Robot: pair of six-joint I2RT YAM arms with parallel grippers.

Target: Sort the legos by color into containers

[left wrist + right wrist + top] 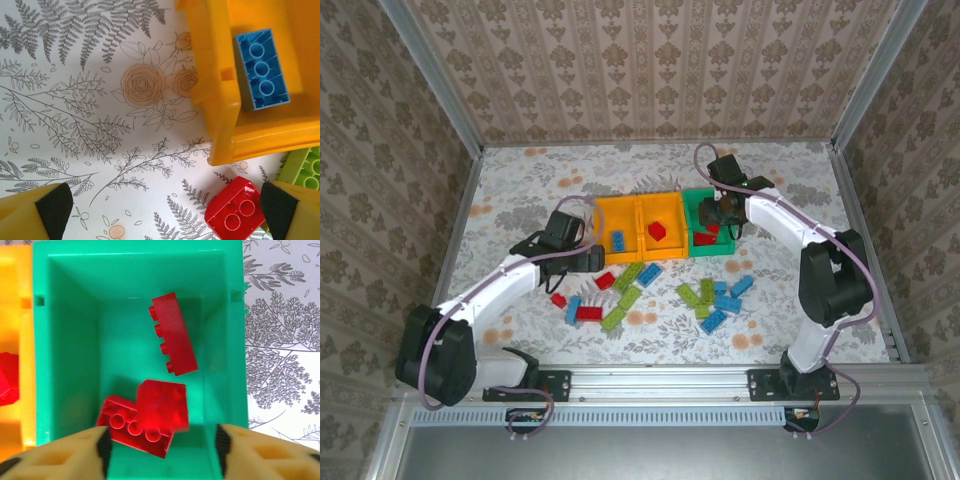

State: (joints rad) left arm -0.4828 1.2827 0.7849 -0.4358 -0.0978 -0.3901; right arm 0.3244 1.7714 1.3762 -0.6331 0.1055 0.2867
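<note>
Three bins side by side in a row at mid-surface [520, 190], top view first: left orange bin [613, 213], middle orange bin [667, 208], green bin [710, 251]. One blue lego [617, 240] inside the left orange bin, one red lego [658, 232] inside the middle orange bin, more red inside the green bin. Loose legos [628, 298] in red, blue and lime green scattered on the surface just in front of the bins, in two rough clusters left and right. Left claw [588, 262] low beside the near left corner of the left orange bin. Right claw [710, 222] directly over the green bin.

Left wrist view next. Left claw spread wide, its padded fingers [50, 210] far apart at the two bottom corners, pinching nothing. Bare patterned surface between them, plus a small red brick [235, 211] just beside the right-hand pad; contact impossible to judge. Lime green brick [306, 167] beyond it at the edge. Corner of the left orange bin above, with the blue lego flat on its floor.

Right wrist view last. Looks straight down into the green bin. Right claw parted, yellow fingertips [70, 460] at the bottom edge, gripping nothing. Three red pieces inside the bin: long red brick [172, 335] on its side towards the far end, blurred red brick [162, 402] in the middle, studded red brick [131, 426] nearest the claw, partly under the blurred one. Middle orange bin at the left edge, red lego inside.
</note>
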